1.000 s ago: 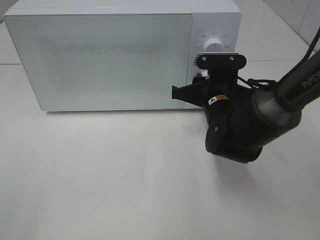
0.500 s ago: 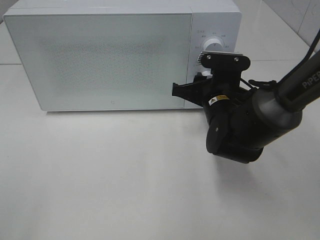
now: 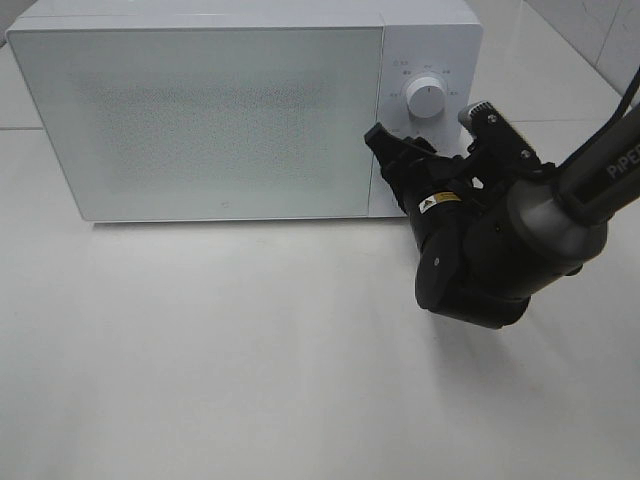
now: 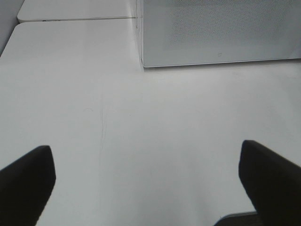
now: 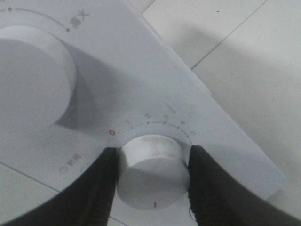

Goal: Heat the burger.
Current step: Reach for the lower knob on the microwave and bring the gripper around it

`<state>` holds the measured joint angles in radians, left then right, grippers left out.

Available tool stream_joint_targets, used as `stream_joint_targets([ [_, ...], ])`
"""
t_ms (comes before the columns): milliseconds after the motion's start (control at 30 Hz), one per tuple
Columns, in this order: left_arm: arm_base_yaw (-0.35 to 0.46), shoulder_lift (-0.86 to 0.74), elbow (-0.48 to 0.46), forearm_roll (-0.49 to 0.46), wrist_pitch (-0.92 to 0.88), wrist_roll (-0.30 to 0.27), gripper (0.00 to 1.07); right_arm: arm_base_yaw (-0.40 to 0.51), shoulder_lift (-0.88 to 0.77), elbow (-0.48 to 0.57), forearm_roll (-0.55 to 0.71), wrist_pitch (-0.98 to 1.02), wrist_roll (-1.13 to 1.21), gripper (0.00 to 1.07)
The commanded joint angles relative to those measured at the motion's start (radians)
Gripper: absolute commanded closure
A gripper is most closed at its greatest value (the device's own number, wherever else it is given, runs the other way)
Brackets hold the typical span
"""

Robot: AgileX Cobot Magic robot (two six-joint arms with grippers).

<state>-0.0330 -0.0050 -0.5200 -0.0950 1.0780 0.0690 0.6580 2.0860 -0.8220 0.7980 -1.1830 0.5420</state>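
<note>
The right tool (image 5: 153,184) was closed around the small white round timer dial (image 5: 153,174) low on the control panel of the boxy white microwave oven (image 3: 200,110). One dark finger (image 5: 101,188) pressed each side of the dial. That pinch across its width suited twisting it, which is how the heating time gets set. The red tick on the dial's face sat away from the red zero of the printed scale, so the timer looked to be partly wound. The larger white upper dial (image 3: 426,98) stood free above the tool, untouched.

The burger showed in none of the views. The oven's frosted grey door (image 3: 210,115) was shut flush and nothing lay on the pale, smooth desk (image 3: 200,350). The burger was therefore most likely inside the oven, though the speckled glass hid any proof.

The left tool (image 4: 148,188) hung wide open and empty above the bare desk, well clear of the oven's front. It probably stayed out of the way because the dial work needed only one arm.

Judging by the closed door and the gripped dial, setting the time was the step in hand. One risk was the fingers slipping on the smooth dial rim.
</note>
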Motion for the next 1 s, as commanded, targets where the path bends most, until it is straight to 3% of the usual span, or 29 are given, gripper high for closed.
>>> stream_joint_targets([
  [33,0.004,-0.022,0.002,-0.001,-0.004,-0.004,0.09,-0.004,-0.001,-0.020,-0.113,0.049,0.061,1.07],
  [267,0.004,-0.022,0.002,-0.001,-0.004,-0.004,0.09,-0.004,-0.001,-0.020,-0.121,0.049,0.086,1.07],
  [567,0.004,-0.022,0.002,-0.001,-0.004,-0.004,0.09,-0.004,-0.001,-0.020,-0.146,0.053,0.281,1.07],
  [1000,0.004,-0.022,0.002,-0.001,-0.004,-0.004,0.09,-0.004,-0.001,-0.020,-0.168,0.055,0.706,1.07],
])
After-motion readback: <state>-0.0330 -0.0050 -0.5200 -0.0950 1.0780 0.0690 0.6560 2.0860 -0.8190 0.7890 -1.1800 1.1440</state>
